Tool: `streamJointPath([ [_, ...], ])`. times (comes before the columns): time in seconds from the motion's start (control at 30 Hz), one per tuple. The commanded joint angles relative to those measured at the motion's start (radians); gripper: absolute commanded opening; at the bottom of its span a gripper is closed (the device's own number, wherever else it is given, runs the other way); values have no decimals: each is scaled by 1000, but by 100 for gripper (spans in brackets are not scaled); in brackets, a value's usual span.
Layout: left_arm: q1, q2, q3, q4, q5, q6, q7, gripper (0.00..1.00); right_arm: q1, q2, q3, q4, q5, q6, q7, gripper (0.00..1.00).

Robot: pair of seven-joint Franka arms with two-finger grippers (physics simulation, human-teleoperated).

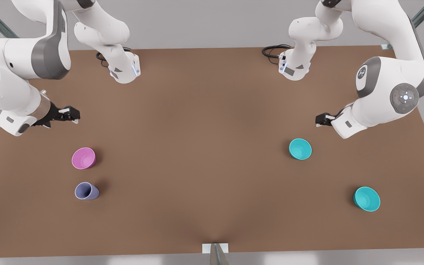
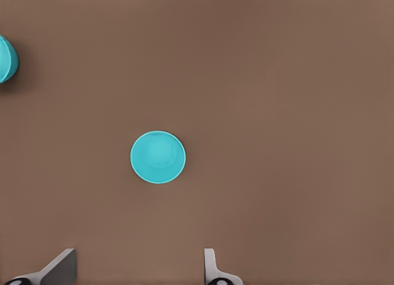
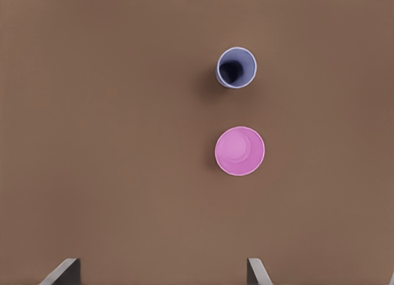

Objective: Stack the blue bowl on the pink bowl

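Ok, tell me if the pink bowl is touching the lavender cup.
Apart. The right wrist view shows bare table between the pink bowl and the lavender cup; the front view shows the same gap.

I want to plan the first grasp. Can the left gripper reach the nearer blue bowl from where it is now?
Probably yes: the left gripper hovers open near the blue bowl, nothing lies between them, and the second teal bowl stands well apart.

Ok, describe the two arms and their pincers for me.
Both arms are glossy white shells with grey joint bands and round grey caps bearing a small lit white dot. Black cables coil at each base. The left pincer, at the front view's right, and the right pincer, at its left, are black with pale grey fingers.
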Motion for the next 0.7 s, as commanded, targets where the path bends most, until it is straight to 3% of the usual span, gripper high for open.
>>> streamJointPath([
  [0.0, 0, -1, -1, 1, 0, 5, 0, 100, 0, 1, 0, 2, 2, 21, -25, 100],
  [0.1, 0, -1, -1, 1, 0, 5, 0, 100, -23, 47, -1, 25, -13, 4, -45, 100],
  [0.17, 0, -1, -1, 1, 0, 5, 0, 100, -135, 161, -4, 0, -10, 36, -84, 100],
  [0.27, 0, 0, -1, 1, 0, 5, 0, 100, -249, 271, -3, -44, -39, 185, -103, 100],
  [0.37, 0, 0, -1, 1, 0, 5, 0, 100, -287, 274, -3, -218, -24, 390, -103, 100],
  [0.53, 0, -1, -1, 1, 0, 5, 0, 100, -295, 282, -3, -362, 31, 691, -101, 100],
  [0.67, 0, -1, -1, 1, 0, 5, 0, 100, -307, 342, -3, -391, 44, 778, -101, 100],
])
